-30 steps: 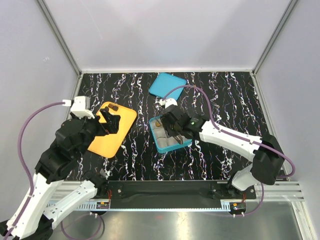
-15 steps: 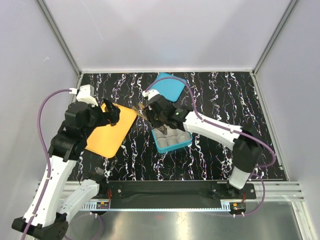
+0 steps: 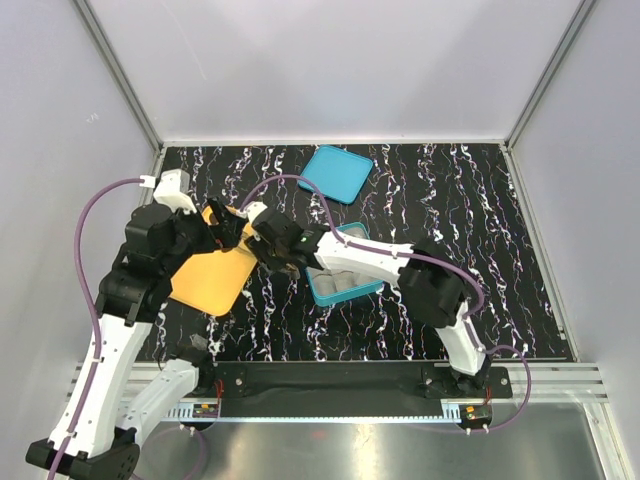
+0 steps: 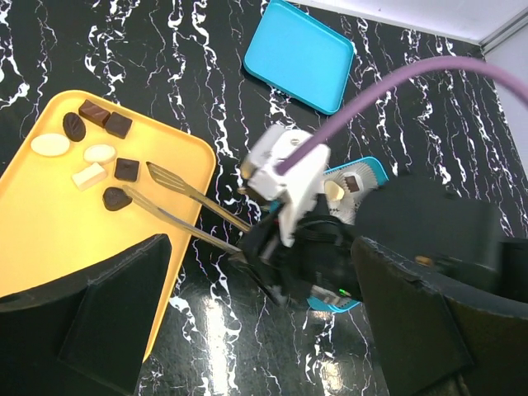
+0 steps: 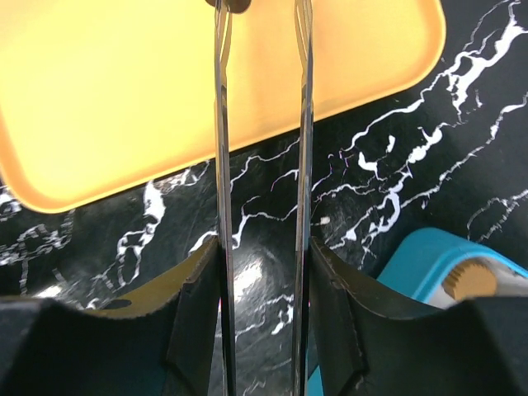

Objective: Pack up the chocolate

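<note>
Several chocolate pieces, dark brown and pale cream, lie at the far end of the yellow tray. My right gripper is shut on metal tongs, also seen in the right wrist view. The tong arms stand apart, their tips over the tray beside a dark piece. The blue tin holds paper cups and a tan piece. My left gripper is open and empty, hovering above the tray's far end.
The blue lid lies flat at the back of the black marbled table. The right arm stretches leftward across the tin. Grey walls enclose the table on three sides.
My right gripper has swung left from above the tin to the tray, carrying the tongs with it. My left gripper has stayed high over the tray.
</note>
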Robot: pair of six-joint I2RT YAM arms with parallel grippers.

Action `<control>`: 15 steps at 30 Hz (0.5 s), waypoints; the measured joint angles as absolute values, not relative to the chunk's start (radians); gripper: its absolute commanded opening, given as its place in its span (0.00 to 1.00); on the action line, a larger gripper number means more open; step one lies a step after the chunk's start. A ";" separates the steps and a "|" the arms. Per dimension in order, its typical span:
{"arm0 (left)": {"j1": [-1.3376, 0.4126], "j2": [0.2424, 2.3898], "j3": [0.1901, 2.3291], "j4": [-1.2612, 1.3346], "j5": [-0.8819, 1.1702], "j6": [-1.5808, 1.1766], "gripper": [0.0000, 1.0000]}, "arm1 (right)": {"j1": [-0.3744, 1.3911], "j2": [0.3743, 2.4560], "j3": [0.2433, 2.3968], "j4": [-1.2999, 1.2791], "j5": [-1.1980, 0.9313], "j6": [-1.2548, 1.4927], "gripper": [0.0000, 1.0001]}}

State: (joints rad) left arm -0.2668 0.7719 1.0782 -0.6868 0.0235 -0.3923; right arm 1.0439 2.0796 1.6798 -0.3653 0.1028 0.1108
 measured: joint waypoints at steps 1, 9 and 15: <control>-0.266 0.771 1.078 -0.687 0.024 -0.392 0.99 | 1.044 2.094 1.685 -0.361 0.103 0.106 0.51; -0.267 0.767 1.078 -0.686 0.027 -0.393 0.99 | 1.043 2.168 1.706 -0.335 0.104 0.083 0.52; -0.267 0.768 1.078 -0.687 0.031 -0.393 0.99 | 1.043 2.204 1.739 -0.319 0.104 0.078 0.52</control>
